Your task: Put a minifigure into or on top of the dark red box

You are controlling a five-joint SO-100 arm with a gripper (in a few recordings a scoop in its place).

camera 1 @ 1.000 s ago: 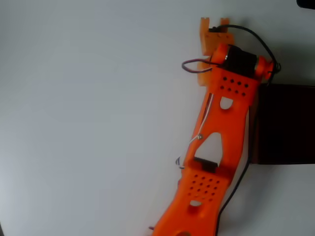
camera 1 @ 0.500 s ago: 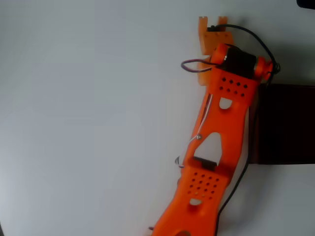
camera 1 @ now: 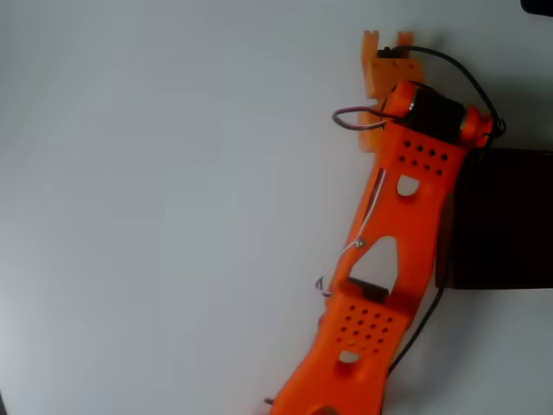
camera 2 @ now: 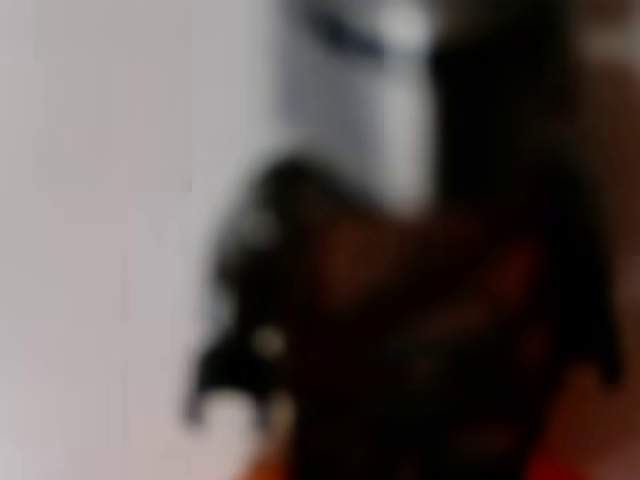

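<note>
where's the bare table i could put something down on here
The widest bare table lies left of the orange arm in the overhead view. A narrower strip sits below the dark red box. The right side is crowded: arm, cable and box together, end effector just above.

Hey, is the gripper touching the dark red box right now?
Apart. The overhead view shows the gripper over bare table, up and left of the dark red box, with white surface between them.
</note>
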